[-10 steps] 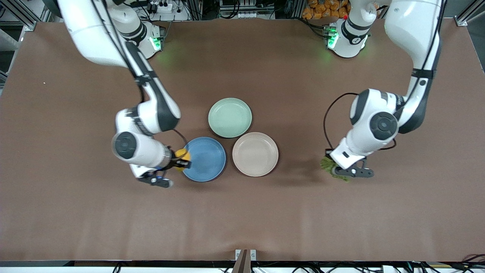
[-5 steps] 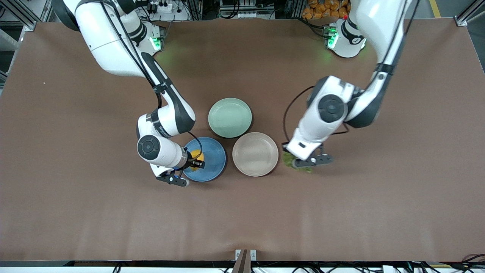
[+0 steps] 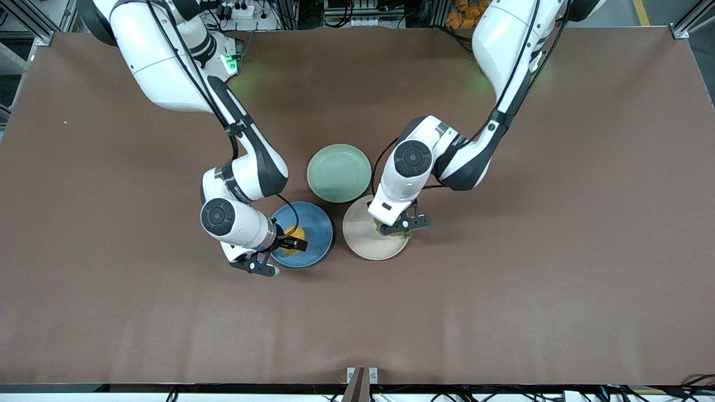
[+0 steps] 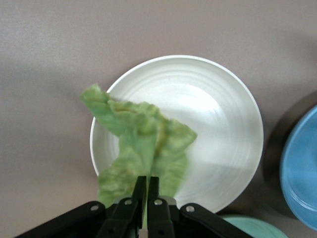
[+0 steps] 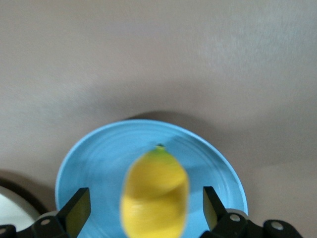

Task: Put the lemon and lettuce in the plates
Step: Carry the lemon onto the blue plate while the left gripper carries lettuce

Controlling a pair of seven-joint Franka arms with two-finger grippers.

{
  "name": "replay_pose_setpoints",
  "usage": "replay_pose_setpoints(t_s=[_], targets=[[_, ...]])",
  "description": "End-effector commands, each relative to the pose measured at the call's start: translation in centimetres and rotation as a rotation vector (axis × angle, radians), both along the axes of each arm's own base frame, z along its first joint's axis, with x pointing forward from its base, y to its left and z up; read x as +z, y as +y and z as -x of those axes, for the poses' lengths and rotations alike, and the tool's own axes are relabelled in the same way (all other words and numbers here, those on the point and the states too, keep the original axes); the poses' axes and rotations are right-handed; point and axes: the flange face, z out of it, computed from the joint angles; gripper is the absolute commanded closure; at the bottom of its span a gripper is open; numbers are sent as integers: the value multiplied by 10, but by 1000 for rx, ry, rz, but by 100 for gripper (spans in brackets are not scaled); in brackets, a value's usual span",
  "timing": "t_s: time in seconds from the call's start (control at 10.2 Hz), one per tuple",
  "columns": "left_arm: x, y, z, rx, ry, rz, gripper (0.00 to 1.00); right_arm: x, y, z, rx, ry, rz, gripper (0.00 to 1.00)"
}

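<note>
The lemon (image 3: 294,232) is over the blue plate (image 3: 314,222), between the fingers of my open right gripper (image 3: 289,243). In the right wrist view the lemon (image 5: 156,193) is blurred and clear of both fingers (image 5: 78,209), with the blue plate (image 5: 99,163) under it and my right gripper (image 5: 144,207) spread wide around it. My left gripper (image 3: 397,228) is shut on the lettuce (image 3: 403,234) and holds it over the beige-pink plate (image 3: 362,239). In the left wrist view the lettuce (image 4: 141,144) hangs from my left gripper (image 4: 147,181) above that plate (image 4: 218,119), nearer its rim than its middle.
A pale green plate (image 3: 339,172) lies farther from the front camera, close to both other plates. It shows at the edge of the left wrist view (image 4: 247,230), as does the blue plate (image 4: 302,168). Bare brown table lies all around the plates.
My left arm has carried the lettuce from the table at its own end to over the beige-pink plate. My right gripper moved over the blue plate and opened off the lemon.
</note>
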Motion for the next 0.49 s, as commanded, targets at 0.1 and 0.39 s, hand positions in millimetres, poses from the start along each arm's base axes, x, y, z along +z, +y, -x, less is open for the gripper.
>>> replay_pose_setpoints(t_s=[0.1,0.39], targets=[[64,10,-18,-16,-111,5,0,88,-60,-18,-57,-2,-20,0],[167,83,-42,-127,-178,-41,0,181,-169,-15,61,11,-27,0]])
